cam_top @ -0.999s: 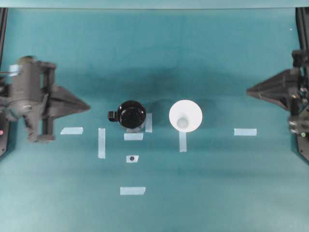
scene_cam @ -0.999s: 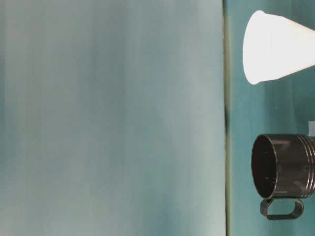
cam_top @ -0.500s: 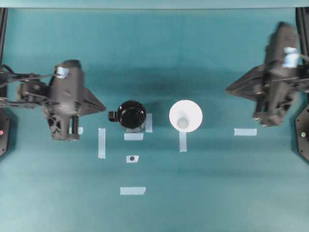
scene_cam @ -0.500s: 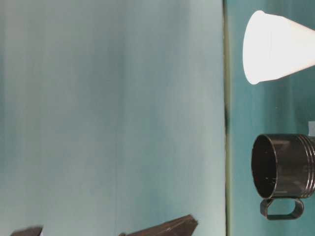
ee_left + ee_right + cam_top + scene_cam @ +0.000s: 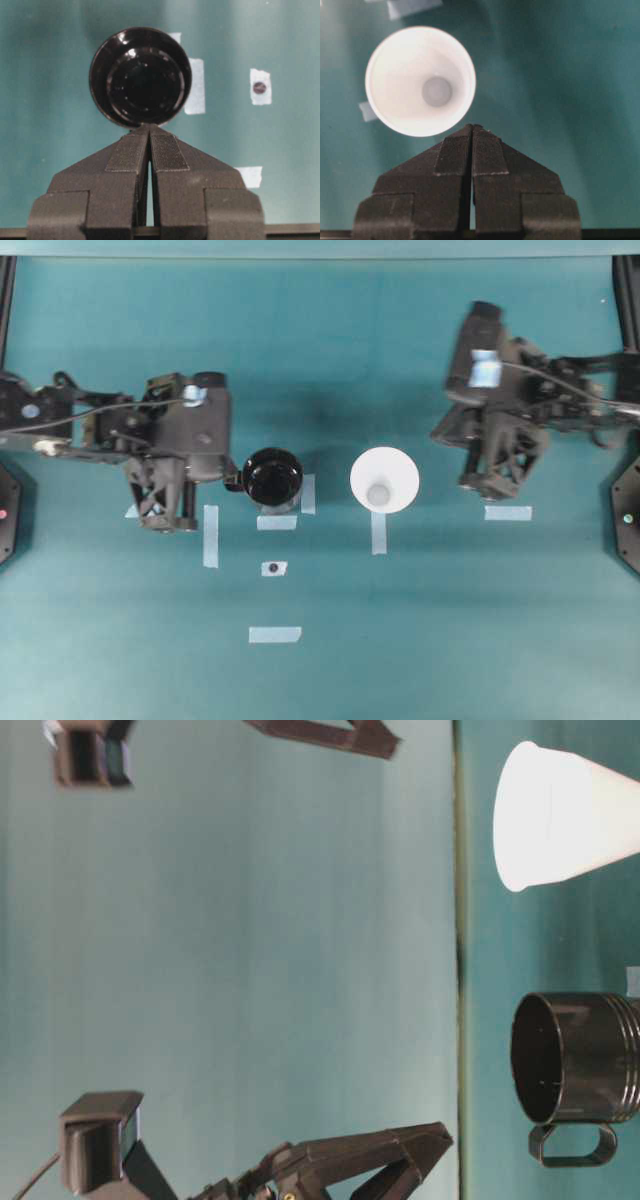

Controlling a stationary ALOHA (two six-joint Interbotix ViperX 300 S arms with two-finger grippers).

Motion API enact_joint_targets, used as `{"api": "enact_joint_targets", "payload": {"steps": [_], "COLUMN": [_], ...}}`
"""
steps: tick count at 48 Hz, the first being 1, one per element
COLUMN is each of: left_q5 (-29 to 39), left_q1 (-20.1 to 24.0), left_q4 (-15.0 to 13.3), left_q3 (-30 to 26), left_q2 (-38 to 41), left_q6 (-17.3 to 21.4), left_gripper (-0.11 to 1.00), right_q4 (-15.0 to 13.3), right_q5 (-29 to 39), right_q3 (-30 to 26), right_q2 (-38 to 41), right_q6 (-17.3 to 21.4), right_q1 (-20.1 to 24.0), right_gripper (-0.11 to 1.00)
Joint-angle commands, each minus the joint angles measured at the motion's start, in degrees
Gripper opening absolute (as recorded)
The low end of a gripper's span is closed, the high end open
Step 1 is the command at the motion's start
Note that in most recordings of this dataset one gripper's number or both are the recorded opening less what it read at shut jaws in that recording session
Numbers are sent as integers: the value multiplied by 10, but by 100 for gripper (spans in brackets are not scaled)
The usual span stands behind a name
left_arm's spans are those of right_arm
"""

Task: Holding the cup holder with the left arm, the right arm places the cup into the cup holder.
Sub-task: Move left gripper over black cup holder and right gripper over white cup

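Note:
The glossy black cup holder (image 5: pixel 273 478) stands upright on the teal cloth, its stubby handle (image 5: pixel 232 480) pointing left. The white cup (image 5: pixel 384 480) stands upright to its right, a gap apart. My left gripper (image 5: pixel 233 471) hovers shut over the holder's handle side, holding nothing. In the left wrist view its tips (image 5: pixel 150 127) meet just before the holder's (image 5: pixel 140 75) rim. My right gripper (image 5: pixel 437 436) is shut and empty, up and to the right of the cup. In the right wrist view the cup (image 5: pixel 420 80) lies past the gripper's tips (image 5: pixel 472 127), to the left.
Pale tape strips mark the cloth: one left of the holder (image 5: pixel 210 536), one near the front (image 5: pixel 275 634), one at the right (image 5: pixel 508 512), and a small piece with a dark dot (image 5: pixel 273 568). The table-level view shows the holder (image 5: pixel 575 1060) and cup (image 5: pixel 560 815) side-on.
Both arms have swung in from the table's sides, the left toward the cup holder and the right toward the cup. Both stayed shut. Cup and holder have not moved.

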Motion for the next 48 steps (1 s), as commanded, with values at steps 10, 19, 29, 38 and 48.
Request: {"api": "enact_joint_targets", "payload": {"steps": [10, 19, 29, 38, 48], "left_q5": [15, 18, 26, 30, 22], "left_q1": [2, 2, 2, 2, 2], "left_q4": [1, 1, 1, 1, 1], "left_q3": [-21, -21, -19, -18, -9], "left_q2": [1, 2, 4, 5, 18], "left_q6": [5, 4, 4, 4, 2], "left_gripper": [3, 3, 3, 8, 59], "right_q4": [-2, -6, -12, -12, -12], "right_q5": [26, 25, 22, 18, 16], "right_q3": [-54, -62, -63, -68, -70], "right_q2": [68, 77, 78, 79, 87], "right_q6": [-4, -4, -13, -40, -40], "right_q1": [-2, -2, -2, 1, 1], "right_gripper": [2, 2, 6, 20, 72]}}
